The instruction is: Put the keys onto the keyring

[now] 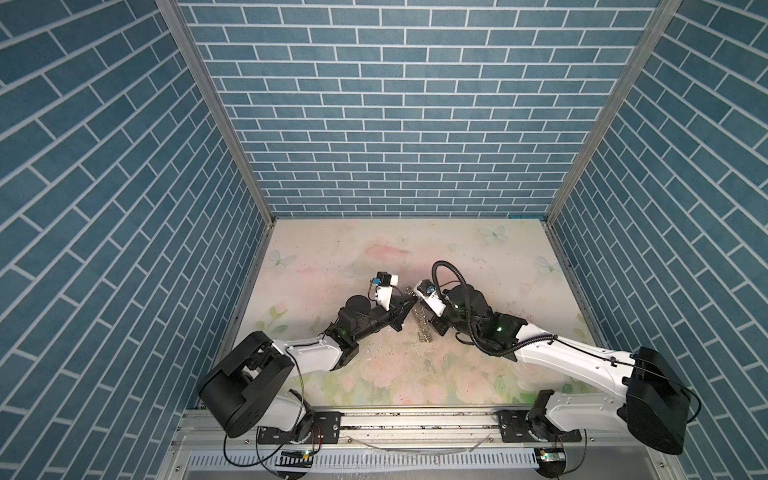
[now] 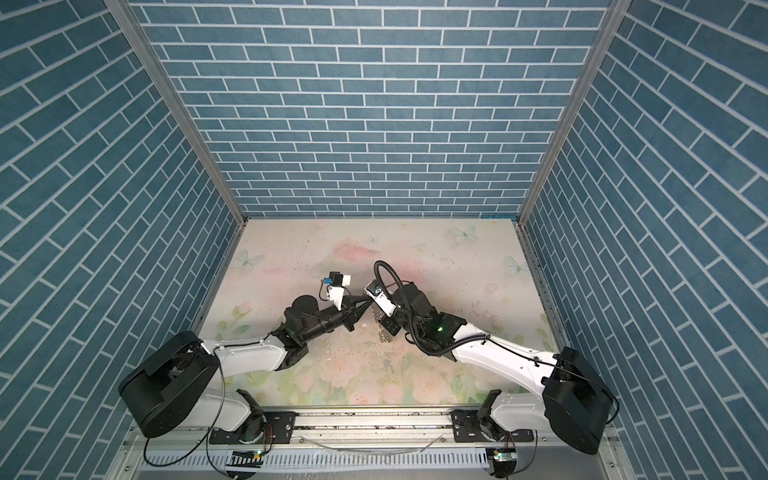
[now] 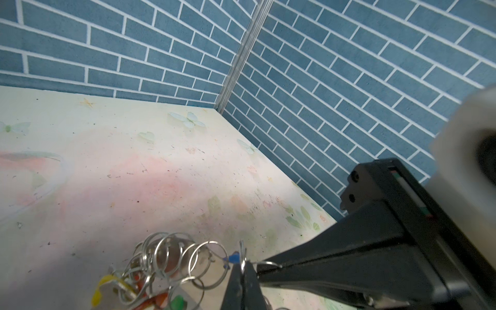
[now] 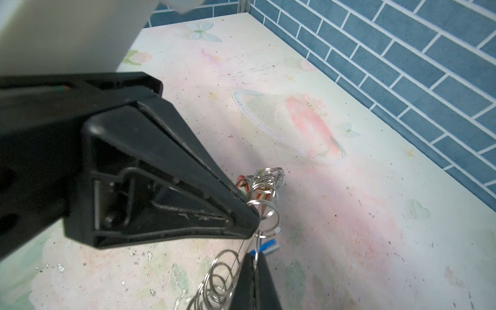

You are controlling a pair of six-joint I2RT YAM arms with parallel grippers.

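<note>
The keyring (image 1: pixel 421 322) hangs above the table middle as a chain of small silver split rings (image 3: pixel 174 257), seen in both top views (image 2: pixel 381 318). Keys hang in the bunch, with yellow (image 3: pixel 103 287), green (image 3: pixel 177 302) and orange (image 4: pixel 243 182) tags. A blue-tagged key (image 3: pixel 233 258) sits right at the jaws (image 4: pixel 265 247). My left gripper (image 3: pixel 243 268) and right gripper (image 4: pixel 256 264) meet tip to tip, each shut on a thin ring of the keyring, set edge-on beside the blue tag. In a top view the left gripper (image 1: pixel 409 298) and right gripper (image 1: pixel 417 305) almost touch.
The floral table mat (image 1: pixel 478 270) is scuffed, with small flakes near the front middle (image 1: pixel 374 353). Blue brick walls (image 1: pixel 395 124) close in the back and both sides. A rail (image 1: pixel 415 424) carrying both arm bases runs along the front edge.
</note>
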